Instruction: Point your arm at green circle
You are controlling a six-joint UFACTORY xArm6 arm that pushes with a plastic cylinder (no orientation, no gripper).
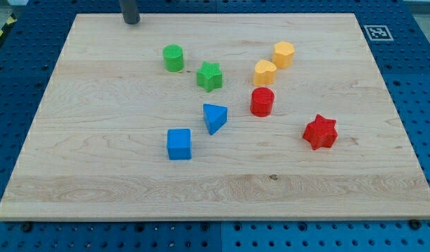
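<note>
The green circle [174,58] stands on the wooden board [96,140], in its upper middle-left part. My tip [132,21] is at the board's top edge, up and to the left of the green circle, well apart from it. A green star [210,76] lies just right of and below the green circle.
Two yellow blocks [283,54] [265,72] sit at the upper right of centre. A red cylinder [262,101] is below them and a red star [320,131] is further right. A blue triangle [214,117] and a blue cube [179,144] lie near the middle. A marker tag [377,32] is on the top right corner.
</note>
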